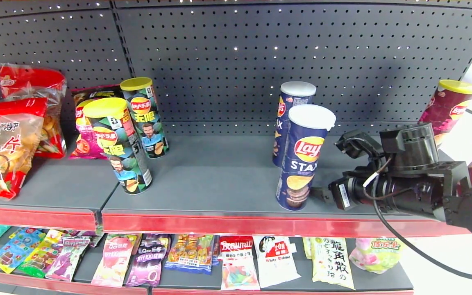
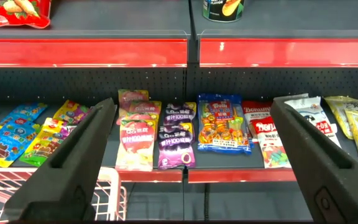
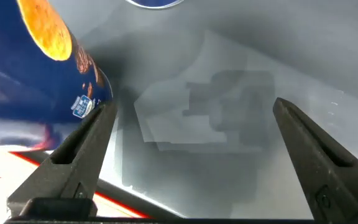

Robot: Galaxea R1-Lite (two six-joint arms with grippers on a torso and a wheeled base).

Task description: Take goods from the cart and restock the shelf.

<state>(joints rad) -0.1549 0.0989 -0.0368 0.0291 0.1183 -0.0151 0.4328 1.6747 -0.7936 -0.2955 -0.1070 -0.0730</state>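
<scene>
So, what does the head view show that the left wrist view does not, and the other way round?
Only the head view: two blue cans and a maroon can on the upper shelf, with the right gripper open beside the front one. Only the left wrist view: the left gripper, its fingers wide apart, and a corner of the wire cart. Both: the red shelf edge, the sweet packets on the lower shelf, the base of the front yellow-lidded can and the red snack bag.

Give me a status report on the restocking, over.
Both pincers open. Right pincer beside front blue can, upright near shelf edge. Left pincer faces lower shelf. Nothing blocking the can.
</scene>
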